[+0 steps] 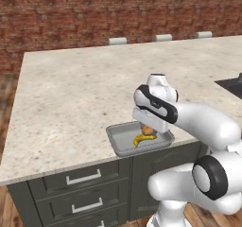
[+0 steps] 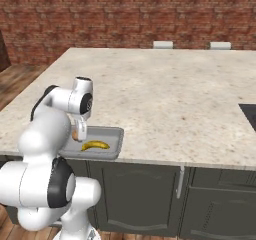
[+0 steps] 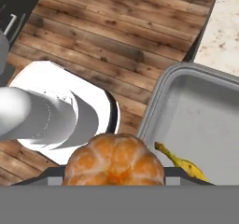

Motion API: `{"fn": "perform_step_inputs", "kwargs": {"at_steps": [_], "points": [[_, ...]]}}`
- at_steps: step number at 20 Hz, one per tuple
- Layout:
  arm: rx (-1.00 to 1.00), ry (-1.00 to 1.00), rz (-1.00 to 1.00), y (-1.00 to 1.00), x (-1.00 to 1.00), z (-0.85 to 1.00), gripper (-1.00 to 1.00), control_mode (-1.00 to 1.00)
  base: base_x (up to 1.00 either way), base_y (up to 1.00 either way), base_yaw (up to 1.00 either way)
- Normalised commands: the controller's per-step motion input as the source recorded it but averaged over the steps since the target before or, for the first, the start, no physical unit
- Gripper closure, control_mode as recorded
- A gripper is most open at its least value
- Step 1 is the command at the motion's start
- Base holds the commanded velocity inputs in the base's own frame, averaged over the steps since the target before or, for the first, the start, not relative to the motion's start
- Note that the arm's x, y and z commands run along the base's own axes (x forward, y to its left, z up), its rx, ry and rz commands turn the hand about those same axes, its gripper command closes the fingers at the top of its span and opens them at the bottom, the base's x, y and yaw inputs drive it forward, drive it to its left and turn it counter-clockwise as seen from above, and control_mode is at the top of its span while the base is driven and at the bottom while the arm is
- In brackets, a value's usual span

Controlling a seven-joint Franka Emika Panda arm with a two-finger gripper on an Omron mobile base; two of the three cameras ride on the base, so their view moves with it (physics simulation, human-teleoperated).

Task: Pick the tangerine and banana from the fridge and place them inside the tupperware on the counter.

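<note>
Banana (image 1: 141,139) lies flat in the tupperware (image 1: 124,147) at the surface (image 1: 71,93) edge, long axis along the tray's length. Claw (image 1: 148,128) hovers just above it, closed around the tangerine (image 3: 113,160).

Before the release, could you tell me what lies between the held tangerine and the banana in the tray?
Nothing: in the hand view, a short bare stretch of tupperware floor separates the tangerine, held in the gripper, from the banana.

One tangerine (image 3: 113,160), one banana (image 2: 95,145), one tupperware (image 1: 120,144), three drawers (image 1: 78,178)
</note>
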Motion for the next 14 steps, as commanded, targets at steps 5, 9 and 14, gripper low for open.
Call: {"fn": "perform_step_inputs", "kwargs": {"at_steps": [5,9,14], "points": [[0.0,0.0,0.0,0.2,0.22,-0.27,1.0,-1.0,0.0,0.0,0.0],[0.0,0.0,0.0,0.21,0.25,-0.29,1.0,-1.0,0.0,0.0,0.0],[0.0,0.0,0.0,0.21,0.29,-0.29,1.0,-1.0,0.0,0.0,0.0]]}}
